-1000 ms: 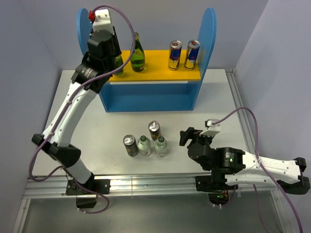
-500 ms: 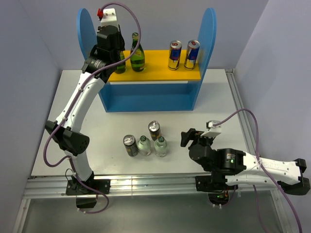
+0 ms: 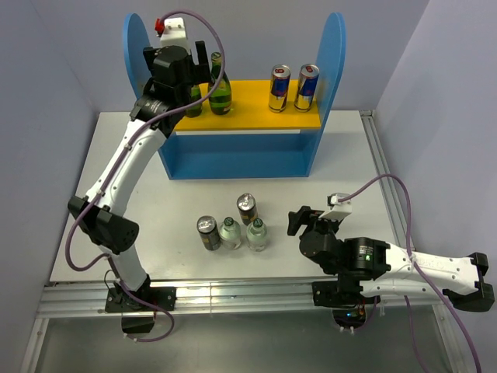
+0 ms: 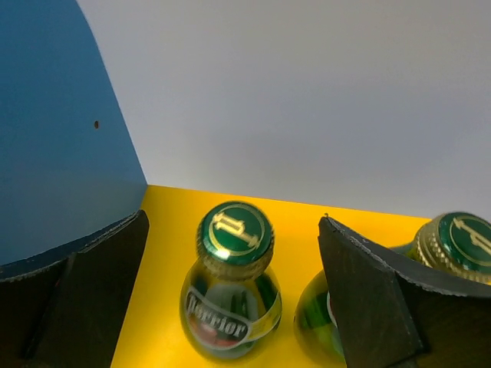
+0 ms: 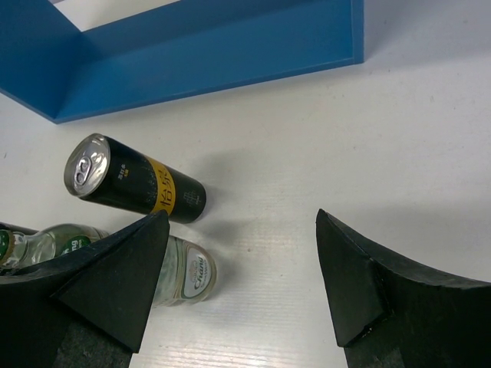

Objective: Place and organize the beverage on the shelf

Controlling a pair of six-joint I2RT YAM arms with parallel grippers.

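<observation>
From above, my left gripper [image 3: 192,92] reaches over the yellow upper board [image 3: 256,116] of the shelf [image 3: 335,54], right at the left green bottle [image 3: 192,106]. The second green bottle [image 3: 220,92] stands just beside it, with two blue-and-silver cans [image 3: 293,87] farther right. On the table [image 3: 349,155], the dark cans [image 3: 247,207] and clear bottles [image 3: 256,235] stand clustered, and my right gripper [image 3: 299,219] is near them.

At my left wrist, my fingers [image 4: 84,284] are spread, one on each side of the upright left green bottle, touching neither side. The second green bottle shows past my right finger.

At my right wrist, my fingers [image 5: 115,268] stand wide apart, holding nothing, above bare table. One dark can and a clear bottle lie beyond my left finger.
</observation>
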